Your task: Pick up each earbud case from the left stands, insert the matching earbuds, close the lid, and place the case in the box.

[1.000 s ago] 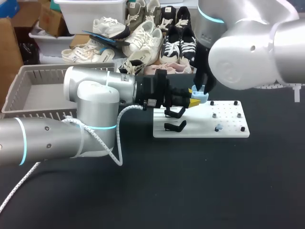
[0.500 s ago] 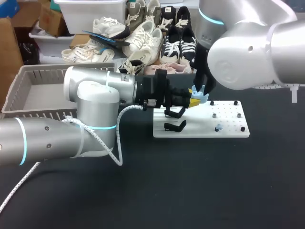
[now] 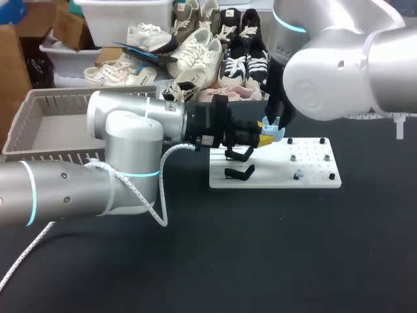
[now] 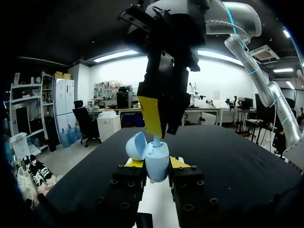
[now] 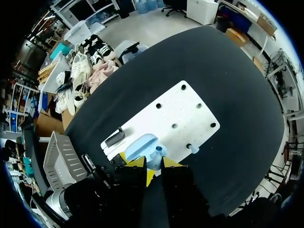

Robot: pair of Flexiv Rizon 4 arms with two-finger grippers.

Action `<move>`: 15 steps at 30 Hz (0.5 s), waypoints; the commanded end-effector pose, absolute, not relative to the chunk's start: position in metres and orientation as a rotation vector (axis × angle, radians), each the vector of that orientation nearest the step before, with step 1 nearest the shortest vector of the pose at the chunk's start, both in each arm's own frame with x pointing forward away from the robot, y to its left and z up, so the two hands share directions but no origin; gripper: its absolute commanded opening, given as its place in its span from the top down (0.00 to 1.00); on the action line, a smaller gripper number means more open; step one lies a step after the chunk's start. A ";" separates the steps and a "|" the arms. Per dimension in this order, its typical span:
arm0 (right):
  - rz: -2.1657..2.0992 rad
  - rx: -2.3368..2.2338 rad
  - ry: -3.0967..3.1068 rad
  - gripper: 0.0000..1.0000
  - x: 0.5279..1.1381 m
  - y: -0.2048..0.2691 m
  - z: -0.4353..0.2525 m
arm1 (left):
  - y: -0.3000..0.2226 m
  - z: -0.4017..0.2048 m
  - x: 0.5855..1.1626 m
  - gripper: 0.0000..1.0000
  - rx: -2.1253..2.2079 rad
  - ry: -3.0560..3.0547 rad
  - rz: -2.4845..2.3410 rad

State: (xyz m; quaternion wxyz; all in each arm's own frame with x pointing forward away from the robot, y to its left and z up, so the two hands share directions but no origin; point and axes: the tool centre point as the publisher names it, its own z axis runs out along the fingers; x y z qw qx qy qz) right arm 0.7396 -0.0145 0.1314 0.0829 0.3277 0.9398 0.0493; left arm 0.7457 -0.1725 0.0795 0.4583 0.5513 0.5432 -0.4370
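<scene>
Gripping the light, probably slick case [image 4: 157, 166] by its sides with left fingers [image 4: 135, 164], pinching the tiny earbud [image 4: 156, 140] with right fingers [image 4: 151, 114]

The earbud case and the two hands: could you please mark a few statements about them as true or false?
1. The left hand is shut on the earbud case. True.
2. The lid is closed. False: it stands open, tilted back.
3. The right hand is right above the case, with an earbud between its fingers. True.
4. The case lies in the grey basket. False: it is held over the white board.
</scene>
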 end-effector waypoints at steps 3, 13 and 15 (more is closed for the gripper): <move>0.138 0.973 2.802 1.00 0.740 -0.014 0.135 | -0.173 0.080 0.745 1.00 1.356 1.338 -1.074; 0.139 0.979 2.801 1.00 0.741 -0.015 0.134 | -0.173 0.080 0.745 1.00 1.356 1.338 -1.074; 0.142 0.983 2.800 1.00 0.742 -0.015 0.133 | -0.173 0.080 0.745 1.00 1.356 1.338 -1.074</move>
